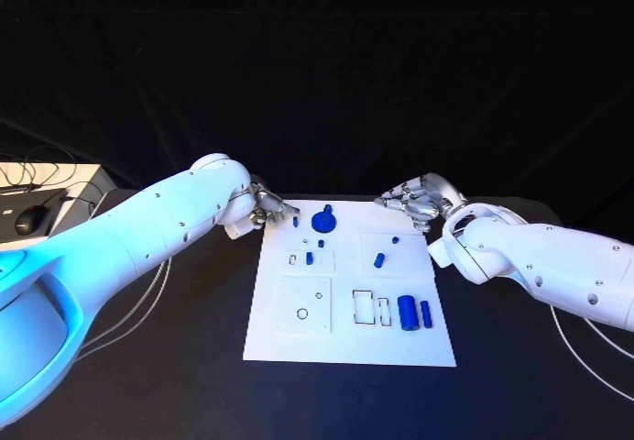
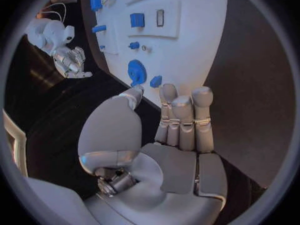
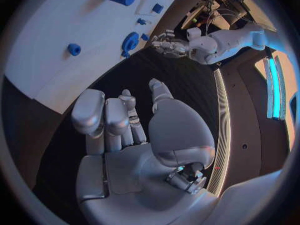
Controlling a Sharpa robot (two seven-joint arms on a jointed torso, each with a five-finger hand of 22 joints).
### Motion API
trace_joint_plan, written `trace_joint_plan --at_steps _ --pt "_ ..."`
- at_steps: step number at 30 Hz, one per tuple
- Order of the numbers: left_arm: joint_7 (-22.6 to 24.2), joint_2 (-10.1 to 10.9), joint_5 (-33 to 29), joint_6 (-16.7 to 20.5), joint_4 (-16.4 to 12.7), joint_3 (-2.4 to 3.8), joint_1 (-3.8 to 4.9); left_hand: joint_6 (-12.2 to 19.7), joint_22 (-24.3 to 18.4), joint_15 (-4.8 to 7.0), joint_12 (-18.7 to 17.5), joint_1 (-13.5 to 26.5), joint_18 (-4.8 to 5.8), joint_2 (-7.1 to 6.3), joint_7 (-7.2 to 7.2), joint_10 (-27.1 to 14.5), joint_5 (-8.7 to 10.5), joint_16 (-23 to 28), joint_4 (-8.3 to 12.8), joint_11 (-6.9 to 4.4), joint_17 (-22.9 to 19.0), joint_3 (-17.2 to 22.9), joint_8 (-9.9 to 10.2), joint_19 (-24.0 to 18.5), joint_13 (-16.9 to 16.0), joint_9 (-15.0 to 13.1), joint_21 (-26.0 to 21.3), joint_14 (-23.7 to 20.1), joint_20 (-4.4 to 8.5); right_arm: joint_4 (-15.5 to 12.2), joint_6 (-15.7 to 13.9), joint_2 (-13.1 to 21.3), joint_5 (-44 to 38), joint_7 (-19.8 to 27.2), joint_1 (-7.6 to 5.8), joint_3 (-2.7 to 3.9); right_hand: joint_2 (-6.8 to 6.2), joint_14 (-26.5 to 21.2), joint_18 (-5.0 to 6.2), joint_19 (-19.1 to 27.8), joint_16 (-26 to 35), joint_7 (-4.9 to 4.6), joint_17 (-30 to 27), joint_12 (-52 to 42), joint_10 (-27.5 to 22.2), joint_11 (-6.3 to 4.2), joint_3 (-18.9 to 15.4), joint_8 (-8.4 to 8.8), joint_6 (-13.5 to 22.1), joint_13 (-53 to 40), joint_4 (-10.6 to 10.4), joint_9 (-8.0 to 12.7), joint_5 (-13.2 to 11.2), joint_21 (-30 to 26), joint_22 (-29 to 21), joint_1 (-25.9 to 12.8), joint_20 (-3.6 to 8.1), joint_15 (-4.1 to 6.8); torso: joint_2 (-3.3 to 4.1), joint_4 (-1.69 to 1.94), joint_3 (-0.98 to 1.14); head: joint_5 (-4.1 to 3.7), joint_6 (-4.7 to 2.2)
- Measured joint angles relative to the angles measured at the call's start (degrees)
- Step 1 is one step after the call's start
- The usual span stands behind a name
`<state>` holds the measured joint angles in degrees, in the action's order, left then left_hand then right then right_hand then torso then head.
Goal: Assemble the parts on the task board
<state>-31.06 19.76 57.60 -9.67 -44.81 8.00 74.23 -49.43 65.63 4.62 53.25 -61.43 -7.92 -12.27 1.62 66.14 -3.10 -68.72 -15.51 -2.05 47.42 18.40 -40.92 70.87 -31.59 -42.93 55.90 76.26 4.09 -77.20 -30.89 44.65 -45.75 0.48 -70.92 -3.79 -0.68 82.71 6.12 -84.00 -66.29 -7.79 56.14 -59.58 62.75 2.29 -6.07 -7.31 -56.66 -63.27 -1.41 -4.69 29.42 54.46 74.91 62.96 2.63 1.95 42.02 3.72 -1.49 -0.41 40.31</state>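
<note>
The white task board [image 1: 350, 344] lies in the middle of the black table. On it are a round blue part [image 1: 326, 219] near the far edge, several small blue parts [image 1: 379, 259] in the middle, and two blue cylinders [image 1: 415, 313] at the near right. My left hand [image 1: 268, 211] hovers off the board's far left corner and holds nothing. In the left wrist view its fingers [image 2: 184, 117] reach toward the round blue part [image 2: 137, 72]. My right hand [image 1: 412, 200] is off the far right corner, fingers loosely bent [image 3: 103, 115], with nothing in it.
A pale box [image 1: 53, 179] with a mouse [image 1: 29, 218] and cables sits at the table's far left. Thin cables [image 1: 148, 293] run over the table beside the left arm, and another runs along the right [image 1: 582, 353].
</note>
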Motion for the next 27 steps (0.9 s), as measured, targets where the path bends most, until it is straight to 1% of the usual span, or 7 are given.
trace_joint_plan --at_steps 2,6,10,14,20,23,27 --pt "0.3 -0.2 0.0 0.1 0.1 -0.05 0.03 0.3 0.1 0.0 0.0 0.2 0.0 -0.19 -0.1 0.0 0.0 0.0 -0.7 0.0 0.0 -1.7 -0.4 0.0 0.2 0.1 0.0 0.0 0.0 0.0 -0.1 0.0 0.0 0.0 -0.03 0.02 0.0 0.0 0.0 0.0 0.0 0.0 0.0 0.0 0.0 0.0 0.0 0.0 0.0 0.0 0.0 0.0 0.0 0.0 0.0 0.0 0.0 0.0 0.08 -0.02 -0.02 -0.03 -0.04" --pt "0.9 -0.5 0.0 0.3 0.2 -0.18 0.03 0.5 0.1 0.0 0.2 0.2 0.0 -0.19 0.1 0.0 0.0 0.0 -0.8 0.0 -0.2 -2.1 -0.4 0.0 0.4 0.7 0.0 0.0 0.0 -0.1 -0.2 0.0 -0.1 0.0 -0.05 0.02 0.0 0.0 0.0 0.0 0.0 0.0 0.0 0.0 0.0 0.01 0.0 0.0 0.0 0.0 0.0 0.0 0.0 0.0 0.0 0.0 0.0 0.0 0.15 -0.07 -0.03 -0.14 -0.05" --pt "1.5 -0.8 0.0 0.7 0.4 -0.69 0.06 1.3 0.1 0.0 0.2 0.2 0.0 -0.19 0.54 -0.4 0.0 0.0 -0.8 0.41 -0.7 -2.2 -0.1 0.0 0.6 1.6 0.0 0.0 0.0 -0.1 -0.2 0.0 -0.2 0.0 -0.07 0.04 0.0 0.0 0.0 0.0 0.0 0.01 0.0 0.0 0.0 0.02 0.0 0.0 0.0 0.0 0.0 0.0 0.0 0.0 0.0 0.0 0.0 0.0 0.18 -0.1 -0.03 -0.2 -0.05" --pt "2.2 -1.0 0.0 1.2 0.8 -1.25 0.06 1.4 0.1 0.0 0.5 -0.1 0.01 0.11 0.61 -0.4 0.0 0.0 -0.8 0.41 -0.9 -2.2 0.2 0.0 0.7 2.3 0.0 0.0 0.0 -0.1 -0.3 0.0 -0.3 0.0 -0.12 0.05 0.0 0.0 0.0 0.0 0.0 0.03 0.0 0.0 0.0 0.02 0.0 0.0 0.0 0.0 0.0 0.0 0.0 0.0 0.0 0.0 0.0 0.0 0.24 -0.13 -0.03 -0.35 -0.06" --pt "2.9 -1.3 0.3 1.7 1.4 -1.76 0.04 1.4 0.1 -0.23 0.7 -1.1 0.01 0.27 0.61 -0.4 0.0 -0.2 -0.6 0.41 -1.0 -2.4 0.7 -0.2 0.9 3.3 0.0 -0.2 -0.22 -0.2 -0.3 -0.1 -0.4 0.0 -0.19 0.06 0.0 0.0 0.0 0.0 0.0 0.06 0.0 0.0 0.0 0.02 0.0 0.0 -0.1 0.0 0.0 0.0 0.0 0.0 0.0 0.0 0.0 0.0 0.32 -0.13 -0.04 -0.42 0.0" --pt "3.2 -1.4 0.5 1.7 1.4 -1.86 0.04 1.4 0.1 -0.23 0.8 -1.4 0.01 0.57 0.61 -0.4 0.0 -0.2 -0.4 0.41 -1.0 -2.4 0.7 -0.2 1.1 3.5 0.0 -0.2 -0.22 -0.2 -0.3 -0.1 -0.4 0.0 -0.22 0.07 0.0 0.0 0.0 0.0 0.0 0.07 0.0 0.0 0.0 0.03 0.0 0.0 -0.1 0.0 0.0 0.0 0.0 0.0 0.0 0.0 0.0 0.0 0.33 -0.13 -0.04 -0.43 0.07" --pt "3.5 -1.5 0.8 1.8 1.5 -1.95 0.04 1.4 0.1 -0.23 0.8 -1.8 0.01 0.58 0.61 -0.6 0.0 -0.5 -0.2 0.62 -1.0 -2.3 0.7 -0.2 1.1 3.6 0.0 -0.2 -0.22 -0.2 -0.3 -0.1 -0.5 0.0 -0.26 0.08 0.0 0.0 0.0 0.0 0.0 0.07 0.0 0.0 0.0 0.03 0.0 0.0 -0.1 0.0 0.0 0.0 0.0 0.0 0.0 0.0 0.0 0.0 0.34 -0.13 -0.04 -0.49 0.15"
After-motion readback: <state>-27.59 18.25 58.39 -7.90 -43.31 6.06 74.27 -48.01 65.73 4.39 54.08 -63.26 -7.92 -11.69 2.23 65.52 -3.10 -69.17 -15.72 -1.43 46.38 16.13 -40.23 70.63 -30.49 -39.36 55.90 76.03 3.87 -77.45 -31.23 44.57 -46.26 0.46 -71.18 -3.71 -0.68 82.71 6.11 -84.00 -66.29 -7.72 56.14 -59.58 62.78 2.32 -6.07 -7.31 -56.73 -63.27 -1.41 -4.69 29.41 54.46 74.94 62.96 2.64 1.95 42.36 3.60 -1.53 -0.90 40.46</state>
